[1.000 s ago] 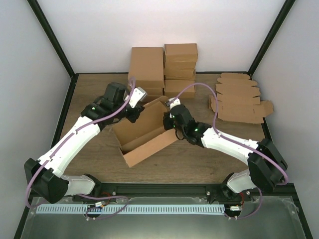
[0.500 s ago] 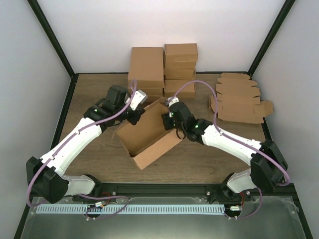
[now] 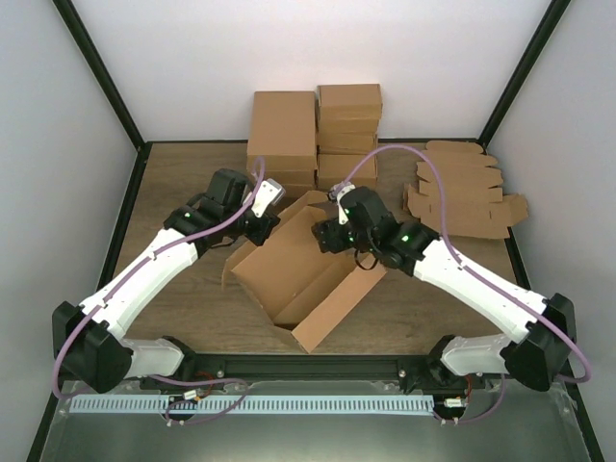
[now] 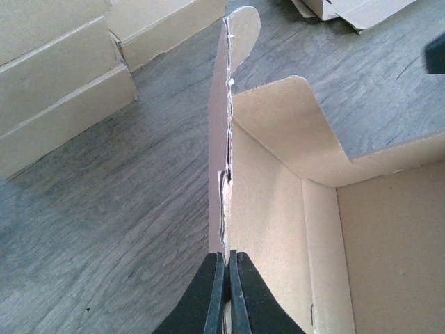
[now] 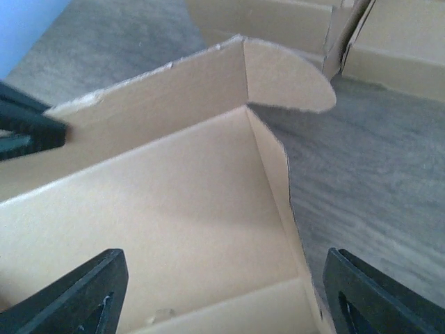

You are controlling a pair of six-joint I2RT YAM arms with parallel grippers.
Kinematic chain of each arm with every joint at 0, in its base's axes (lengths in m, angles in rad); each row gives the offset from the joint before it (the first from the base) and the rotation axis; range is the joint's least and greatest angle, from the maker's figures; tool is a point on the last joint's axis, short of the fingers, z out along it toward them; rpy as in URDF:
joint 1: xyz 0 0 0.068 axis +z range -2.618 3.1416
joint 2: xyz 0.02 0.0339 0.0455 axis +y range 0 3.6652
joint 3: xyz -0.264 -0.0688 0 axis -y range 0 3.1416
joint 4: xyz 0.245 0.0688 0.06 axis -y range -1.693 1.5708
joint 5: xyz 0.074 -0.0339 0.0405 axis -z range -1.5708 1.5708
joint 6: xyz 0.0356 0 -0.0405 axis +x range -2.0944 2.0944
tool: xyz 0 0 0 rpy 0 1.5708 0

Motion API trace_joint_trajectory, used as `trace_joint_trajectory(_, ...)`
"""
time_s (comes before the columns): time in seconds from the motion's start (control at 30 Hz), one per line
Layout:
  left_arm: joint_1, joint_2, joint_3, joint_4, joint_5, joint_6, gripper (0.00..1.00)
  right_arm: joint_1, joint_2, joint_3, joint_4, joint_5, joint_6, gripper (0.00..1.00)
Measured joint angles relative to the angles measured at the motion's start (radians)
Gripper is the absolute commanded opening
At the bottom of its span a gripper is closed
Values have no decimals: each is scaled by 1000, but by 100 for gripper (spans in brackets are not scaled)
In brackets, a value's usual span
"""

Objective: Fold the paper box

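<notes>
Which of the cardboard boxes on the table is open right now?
The box at centre, pinched by the left end effector; the stacked boxes behind are closed.

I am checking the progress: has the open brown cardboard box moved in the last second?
Yes. The open brown cardboard box has swung: its near corner is now further right and closer to the wooden table's near edge.
</notes>
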Motion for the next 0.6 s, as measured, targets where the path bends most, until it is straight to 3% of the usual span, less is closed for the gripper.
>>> trace_joint_trajectory(0.43, -1, 0, 0, 0, -5, -8, 4, 1, -160, 130, -543, -198, 188, 88)
trace_joint_trajectory(0.6, -1, 0, 0, 0, -8, -9, 4, 1, -213, 123, -633, -293, 254, 78)
